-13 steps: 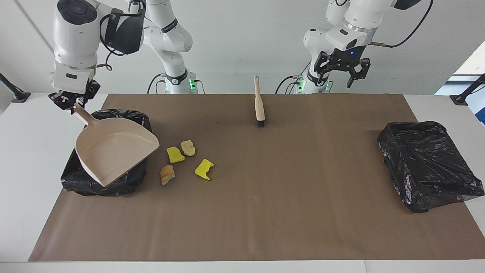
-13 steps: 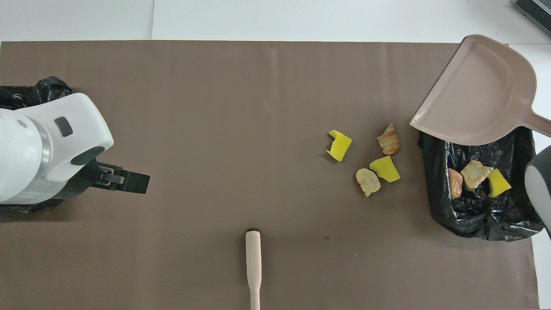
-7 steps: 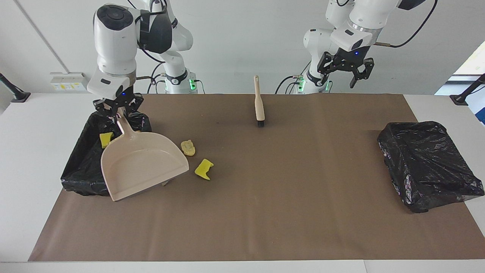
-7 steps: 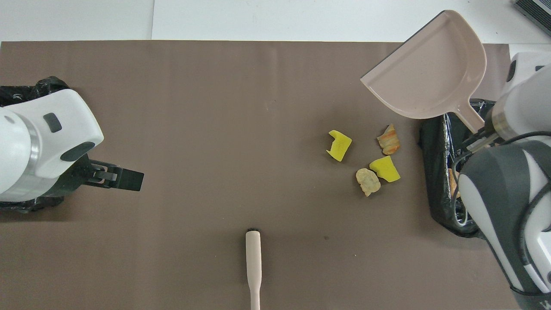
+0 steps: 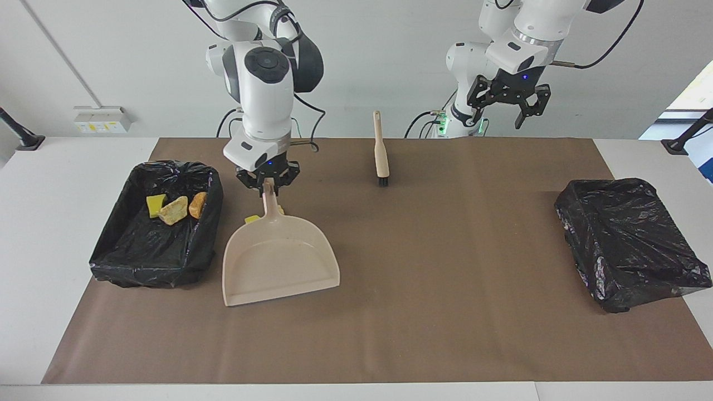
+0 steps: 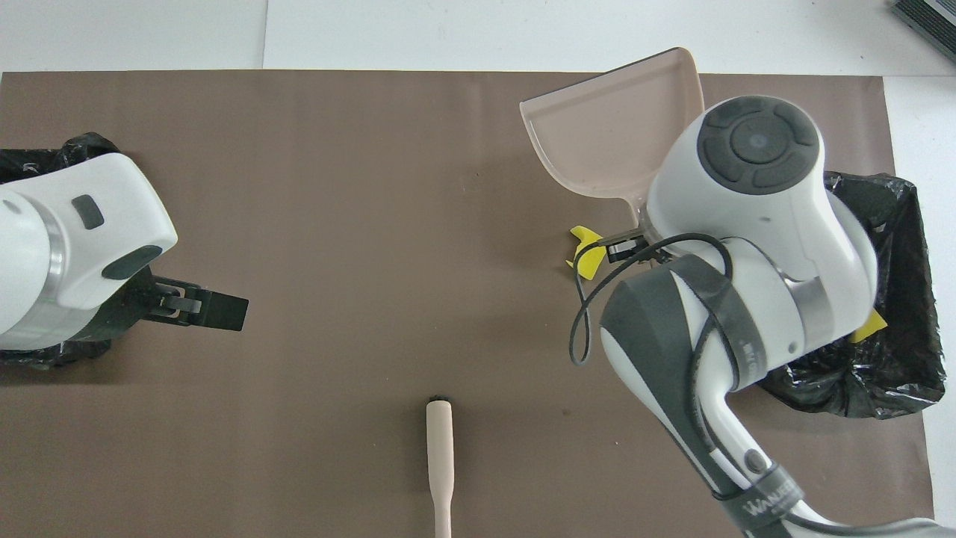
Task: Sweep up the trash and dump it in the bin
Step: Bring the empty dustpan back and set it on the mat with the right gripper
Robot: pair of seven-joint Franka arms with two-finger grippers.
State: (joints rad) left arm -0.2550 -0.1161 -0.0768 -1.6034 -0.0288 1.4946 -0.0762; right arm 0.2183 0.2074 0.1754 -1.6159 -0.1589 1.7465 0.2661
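Facing view: the right gripper [image 5: 266, 181] is clenched on the handle of the beige plastic dustpan [image 5: 279, 262], at nine o'clock from frame centre; the pan's long axis runs twelve to six, handle toward the robots, open lip away from them; whether the lip rests on the brown paper mat [image 5: 445, 312] cannot be told; the black-bagged bin [image 5: 146, 262] sits beside the pan at nine o'clock and holds three pieces of trash: a yellow wedge [image 5: 154, 204], a tan lump [image 5: 174, 210] and an orange-brown chunk [image 5: 198, 205]; a sliver of loose yellow scrap [image 5: 252, 219] shows at the pan's handle end, so the loose trash lies on the closed side of the pan, not before its lip; the left gripper [image 5: 509, 107] hangs released and empty at one o'clock, waiting; the beige long-handled brush [image 5: 381, 150] lies at twelve o'clock, axis twelve to six, bristles away from the robots; judged, the free left arm is better placed to take it

Overhead view: the right arm covers most of the loose trash; one yellow scrap [image 6: 588, 255] shows at three o'clock, just beside the dustpan's handle; this view confirms that the pan is empty; only the facing view shows the grip and the bin's full contents; a second black-bagged bin [image 6: 52, 149] lies at nine o'clock
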